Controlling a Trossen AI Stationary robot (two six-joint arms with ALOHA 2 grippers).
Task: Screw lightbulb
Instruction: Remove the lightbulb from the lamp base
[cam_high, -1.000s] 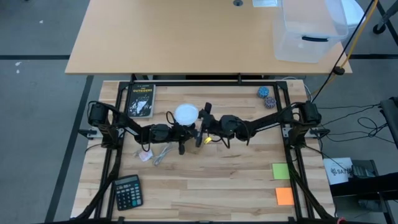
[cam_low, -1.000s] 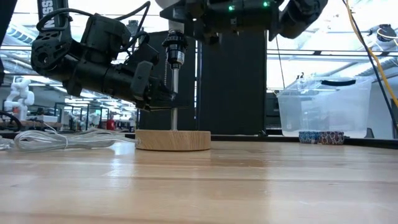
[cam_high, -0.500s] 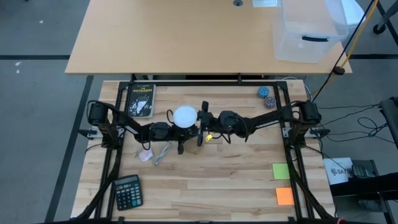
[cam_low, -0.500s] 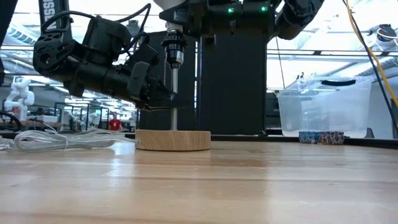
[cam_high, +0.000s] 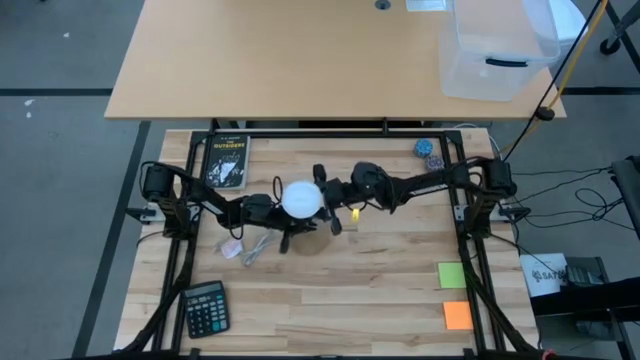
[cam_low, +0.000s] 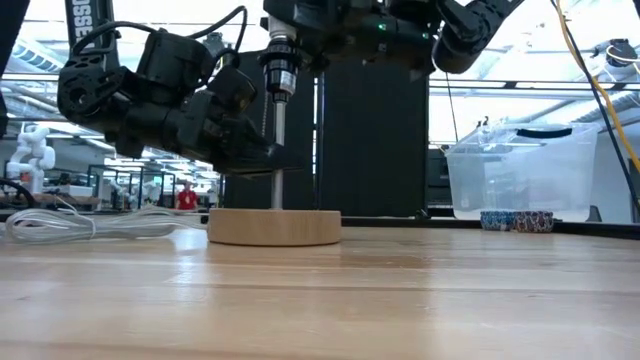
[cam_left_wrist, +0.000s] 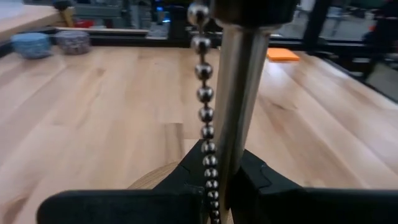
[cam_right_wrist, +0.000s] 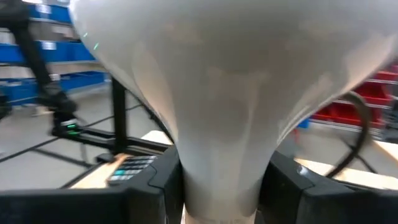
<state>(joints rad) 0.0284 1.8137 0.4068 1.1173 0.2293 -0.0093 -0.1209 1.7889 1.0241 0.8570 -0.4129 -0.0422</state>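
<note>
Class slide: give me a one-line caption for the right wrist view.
Right gripper clamps the white lightbulb's neck.

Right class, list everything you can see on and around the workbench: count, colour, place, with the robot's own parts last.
lightbulb: one, white, bench centre, on the lamp
lamp base: one, tan wood, below the metal stem
bead chain: one, silver, beside stem
book: one, black, far left
calculator: one, black, near left
sticky notes: two, green and orange, near right
plastic bin: one, clear, far table
left end effector: shut on stem
right end effector: shut on lightbulb
</note>
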